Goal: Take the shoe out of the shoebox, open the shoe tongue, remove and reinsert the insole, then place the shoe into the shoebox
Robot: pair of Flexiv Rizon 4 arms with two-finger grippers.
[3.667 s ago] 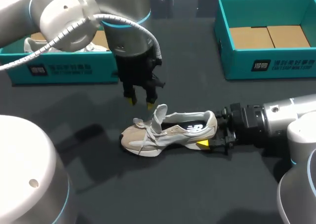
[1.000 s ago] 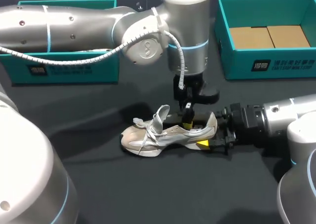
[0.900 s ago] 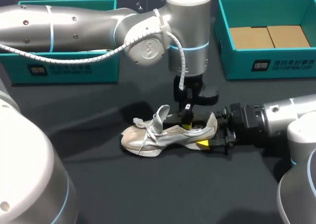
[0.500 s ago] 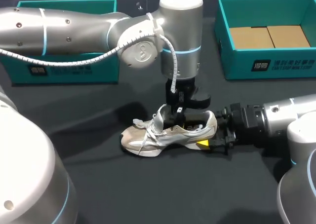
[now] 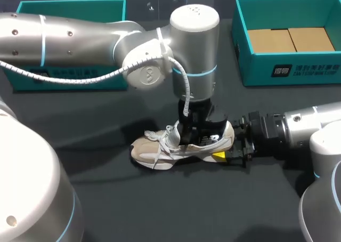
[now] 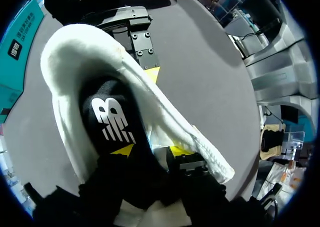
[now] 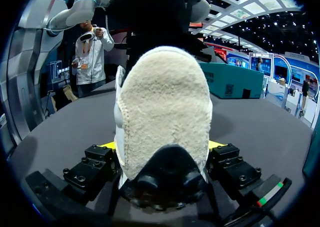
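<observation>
A beige and white shoe [image 5: 160, 148] lies on the dark table, toe to the left. My left gripper [image 5: 191, 138] stands straight down in its opening, behind the tongue. In the left wrist view its yellow tips stand apart [image 6: 151, 150]: one rests on the black insole [image 6: 112, 122], and the white side collar [image 6: 150, 97] runs to the right of them. My right gripper [image 5: 226, 143] comes in level from the right. It is shut on the shoe's heel [image 7: 162, 112], a finger against each side [image 7: 162, 145].
A teal shoebox [image 5: 287, 66] with brown card in it stands at the back right. Another teal box [image 5: 69, 74] stands at the back left, partly behind my left arm. Bare dark table lies in front of the shoe.
My left gripper has moved from the heel end towards the tongue and sunk deeper into the shoe, and its tips have parted. The right gripper and the shoe have stayed put.
</observation>
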